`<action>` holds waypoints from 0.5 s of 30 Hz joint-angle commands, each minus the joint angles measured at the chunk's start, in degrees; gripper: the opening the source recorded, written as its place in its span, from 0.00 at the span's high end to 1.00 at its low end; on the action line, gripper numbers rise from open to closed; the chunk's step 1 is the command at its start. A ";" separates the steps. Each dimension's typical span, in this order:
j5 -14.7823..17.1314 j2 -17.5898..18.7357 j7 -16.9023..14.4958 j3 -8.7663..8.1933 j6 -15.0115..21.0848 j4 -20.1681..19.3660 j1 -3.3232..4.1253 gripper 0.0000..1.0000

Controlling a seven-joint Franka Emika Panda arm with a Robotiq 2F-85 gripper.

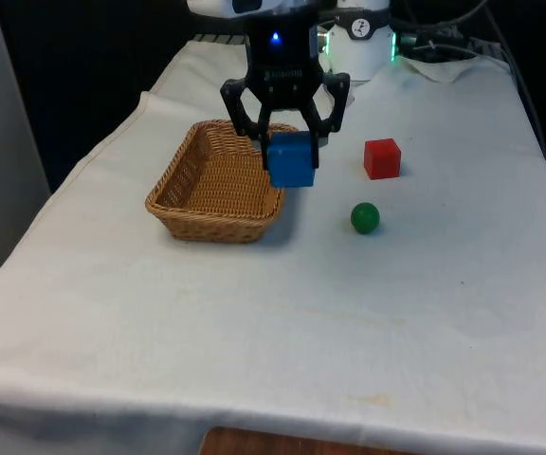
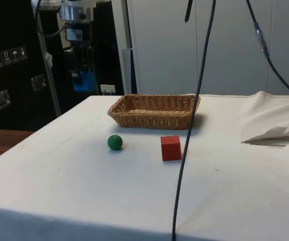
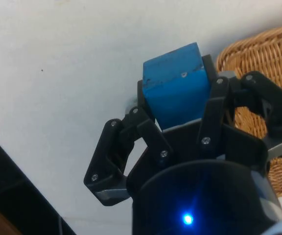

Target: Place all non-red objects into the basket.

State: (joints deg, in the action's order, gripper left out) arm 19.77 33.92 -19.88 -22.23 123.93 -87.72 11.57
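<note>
Above the table, near the upper centre of the front view, the blue cube [image 1: 291, 159] hung clamped between the two black fingers of the gripper [image 1: 287, 142], well clear of the white cloth [image 1: 282, 322]. In that view it overlapped the right-hand rim of the wicker basket [image 1: 183, 204]; in the side view it sat at the upper left of the frame [image 2: 84, 80], apparently short of the basket [image 2: 184, 108], not over its floor. The wrist view showed the cube [image 3: 175, 90] gripped on opposite faces, with the basket's weave [image 3: 263, 63] just beside it.

Being a cube, it had no long axis. It hung slightly turned, its faces not square to the basket's walls, the top face roughly level. The basket's own long axis ran away from the camera in the front view and across the frame in the side view.

To do this step well, the carry would need to reach the middle of the basket before release, high enough to clear the rim, then come down so that the cube dropped only a little and did not bounce out.

At centre right of the front view, the green ball [image 1: 365, 217] and the red cube [image 1: 382, 158] rested near each other on the cloth. By the task, the ball had yet to go in and the red cube should stay.
</note>
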 commanded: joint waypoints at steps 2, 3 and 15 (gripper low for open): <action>-0.74 -2.18 -0.29 -0.52 1.20 -2.81 0.63 0.99; -0.92 -2.52 -0.29 -0.52 1.15 -3.15 0.69 0.99; -2.58 -6.88 -1.43 -0.40 1.03 -8.48 0.63 0.99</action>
State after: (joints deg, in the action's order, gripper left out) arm 17.76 28.25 -21.26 -22.29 123.93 -94.48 11.80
